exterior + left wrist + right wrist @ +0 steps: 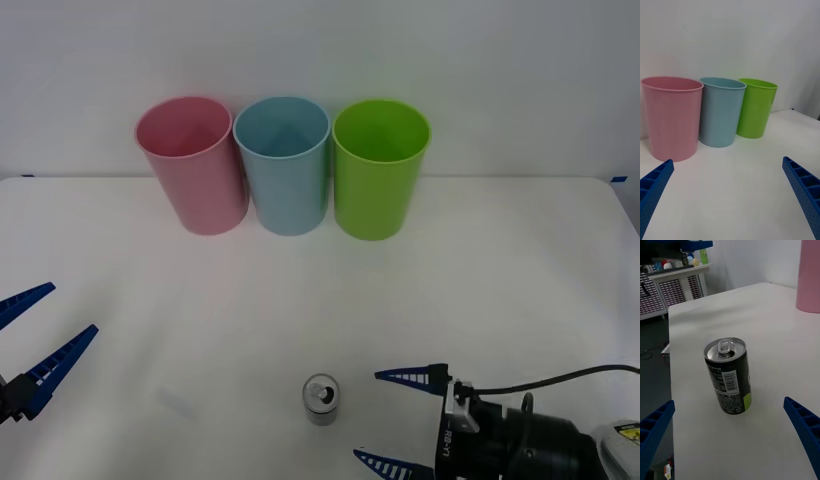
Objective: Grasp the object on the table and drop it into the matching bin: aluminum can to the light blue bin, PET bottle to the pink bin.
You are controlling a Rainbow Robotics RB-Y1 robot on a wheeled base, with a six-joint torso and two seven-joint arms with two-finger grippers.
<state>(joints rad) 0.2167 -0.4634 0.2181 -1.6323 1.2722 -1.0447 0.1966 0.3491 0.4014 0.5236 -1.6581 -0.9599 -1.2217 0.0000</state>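
Right gripper (395, 421), fingers spread wide, is aimed at the upright can (321, 399) for grasping; left gripper (35, 337) is held open, idle, facing 3 bins.

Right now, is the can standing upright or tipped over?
Upright. The can stands on its base on the table, silver top and pull-tab facing up, ahead of the open fingers of the right end effector.

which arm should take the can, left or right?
Right. The right hand sits open beside the small dark silver-topped aluminium can, which stands upright ahead of its fingers. The left hand, also open, is off at the white table's left edge.
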